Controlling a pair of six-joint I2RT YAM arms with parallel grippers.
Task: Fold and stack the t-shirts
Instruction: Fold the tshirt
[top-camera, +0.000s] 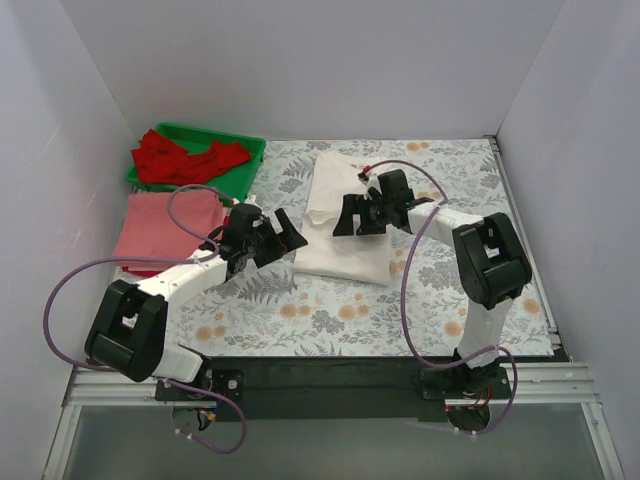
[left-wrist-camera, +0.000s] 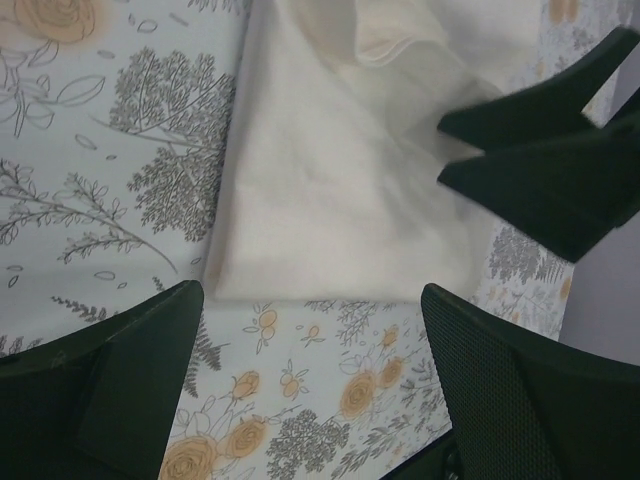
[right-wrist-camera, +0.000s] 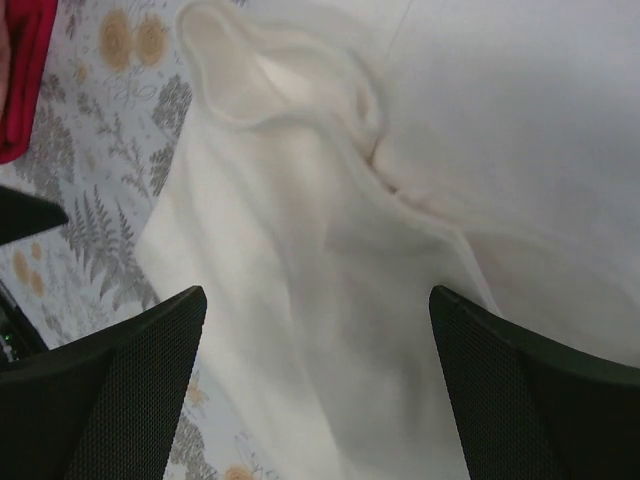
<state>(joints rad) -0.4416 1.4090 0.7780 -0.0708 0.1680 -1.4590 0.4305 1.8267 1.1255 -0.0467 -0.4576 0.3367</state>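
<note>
Shows a fold under way on the cream-white t-shirt (top-camera: 345, 258), lying directly beneath the right gripper (top-camera: 358, 222) and just beyond the tips of the left gripper (top-camera: 290, 240). Finds both sets of jaws spread wide, released, grasping nothing. Calls, by judgement, for pinching the rumpled edge low at matching points, then carrying both sides over together for a straight crease. Sets the left arm (top-camera: 180, 280) stretched low toward a shirt corner, the right arm (top-camera: 490, 260) bent back over the cloth, wrist tipped down. Places a salmon-pink t-shirt (top-camera: 160, 225) well outside the left jaws.
</note>
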